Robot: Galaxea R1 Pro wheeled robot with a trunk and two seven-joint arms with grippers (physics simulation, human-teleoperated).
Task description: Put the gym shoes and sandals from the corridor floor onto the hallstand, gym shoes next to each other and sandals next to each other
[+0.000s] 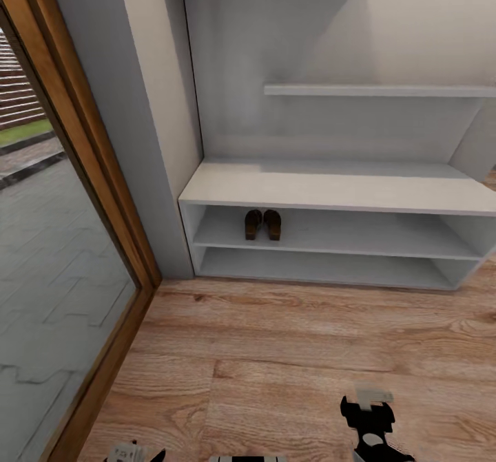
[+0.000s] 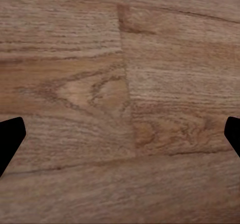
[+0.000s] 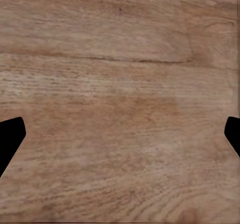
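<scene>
**Inspector:** Where are the task's things lying?

**Assistant:** The two small brown leather sandals are sitting side by side, touching or nearly so, on the upper open tier of the low white hallstand, toward its left end. White floating wall shelves are hanging above it. The gym shoes are not showing here.

**Inspector:** And the arms?

**Assistant:** The right gripper is hanging low over the light wood-plank corridor floor, well apart from the rack. In its wrist view the black fingers are sitting far apart at the edges, released and carrying nothing. The left fingers are likewise spread wide over bare planks, empty.

**Inspector:** Risks from here?

**Assistant:** In my judgement, the sandals are done and the sneakers are remaining. The sandals are occupying the left of the tier, so pushing a sneaker in close beside them could be knocking them off onto the floor. The glazed wood-framed door is crowding the left side, limiting base turns.
</scene>
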